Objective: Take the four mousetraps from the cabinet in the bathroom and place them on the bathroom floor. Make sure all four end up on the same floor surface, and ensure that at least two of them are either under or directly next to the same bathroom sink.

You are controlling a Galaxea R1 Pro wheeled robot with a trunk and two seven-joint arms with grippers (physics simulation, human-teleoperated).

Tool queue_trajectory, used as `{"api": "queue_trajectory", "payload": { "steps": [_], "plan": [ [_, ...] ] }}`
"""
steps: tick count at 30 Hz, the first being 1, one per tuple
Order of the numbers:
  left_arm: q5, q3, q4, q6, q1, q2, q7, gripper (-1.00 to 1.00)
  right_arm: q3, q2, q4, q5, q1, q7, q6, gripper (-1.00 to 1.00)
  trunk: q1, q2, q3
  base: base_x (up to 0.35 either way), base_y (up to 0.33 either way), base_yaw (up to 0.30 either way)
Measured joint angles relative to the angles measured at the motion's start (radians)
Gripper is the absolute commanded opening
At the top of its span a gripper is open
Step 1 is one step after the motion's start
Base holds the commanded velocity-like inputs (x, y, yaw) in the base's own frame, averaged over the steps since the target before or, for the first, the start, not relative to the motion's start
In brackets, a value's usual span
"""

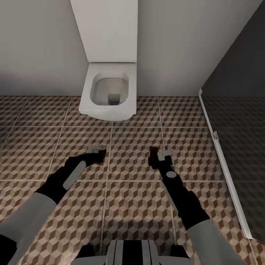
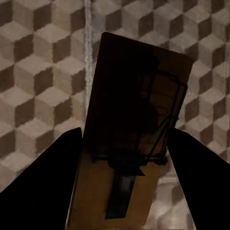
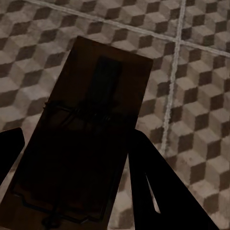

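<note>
Ahead, a white square toilet [image 1: 108, 92] stands against the pale wall [image 1: 40, 44], its bowl open, cistern panel rising behind it. To the right a dark glass partition [image 1: 239, 121] with a pale frame edge runs along the bathroom floor [image 1: 132, 206], closing off that side. Both arms reach forward over the cube-patterned tiles, well short of the toilet. Left gripper [image 1: 97, 150] grasps a mousetrap [image 2: 132, 124]: in the left wrist view the tan board sits between the two dark fingers [image 2: 40, 184], wire frame across its middle, far end in shadow, held above the tiles beside a grout line. Right gripper [image 1: 161, 154] likewise clamps a second mousetrap [image 3: 79, 143], seen in the right wrist view as a dark, shadowed board between the fingers [image 3: 158, 187], its wire visible, tiles beneath. Nothing lies on the floor between the grippers and the toilet.
</note>
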Motion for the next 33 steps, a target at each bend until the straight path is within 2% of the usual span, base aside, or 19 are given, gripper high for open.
{"api": "queue_trajectory", "payload": {
  "steps": [3,6,8,11,14,15,18,21,33],
  "plan": [
    [-0.043,0.047,0.001,0.046,-0.055,0.0,0.001,-1.0,0.0,0.001,0.058,0.0,-0.098,0.059,0.024,-1.0,0.0,0.0,0.0,0.0,0.0,0.0],
    [-0.055,0.068,0.054,0.094,-0.096,-0.001,0.002,-1.0,-0.001,0.014,0.129,-0.004,-0.184,0.099,0.047,-1.0,0.0,0.0,0.0,0.0,0.0,0.0],
    [-0.058,0.071,0.075,0.103,-0.104,-0.001,0.001,-1.0,-0.001,0.031,0.151,-0.005,-0.205,0.106,0.051,-1.0,0.0,0.0,0.0,0.0,0.0,0.0],
    [-0.06,0.074,0.09,0.108,-0.11,0.004,-0.001,-1.0,0.0,0.049,0.167,-0.005,-0.219,0.112,0.052,-1.0,0.0,0.0,0.0,0.0,0.0,0.0],
    [-0.06,0.073,0.072,0.106,-0.112,0.01,-0.003,-1.0,0.001,0.055,0.171,-0.005,-0.224,0.114,0.051,-1.0,0.0,0.0,0.0,0.0,0.0,0.0],
    [-0.06,0.073,0.062,0.106,-0.113,0.013,-0.004,-1.0,0.001,0.056,0.172,-0.005,-0.225,0.114,0.051,-1.0,0.0,0.0,0.0,0.0,0.0,0.0],
    [-0.06,0.068,-0.027,0.105,-0.113,0.046,-0.005,-1.0,0.002,0.057,0.173,-0.006,-0.226,0.115,0.05,-1.0,0.0,0.0,0.0,0.0,0.0,0.0],
    [-0.059,0.066,-0.071,0.106,-0.113,0.058,-0.003,-1.0,0.002,0.057,0.173,-0.006,-0.226,0.12,0.05,-1.0,0.0,0.0,0.0,0.0,0.0,0.0],
    [-0.059,0.063,-0.094,0.107,-0.106,0.084,-0.002,-1.0,0.002,0.055,0.172,-0.004,-0.225,0.135,0.056,-1.0,0.0,0.0,0.0,0.0,0.0,0.0]
  ]
}}
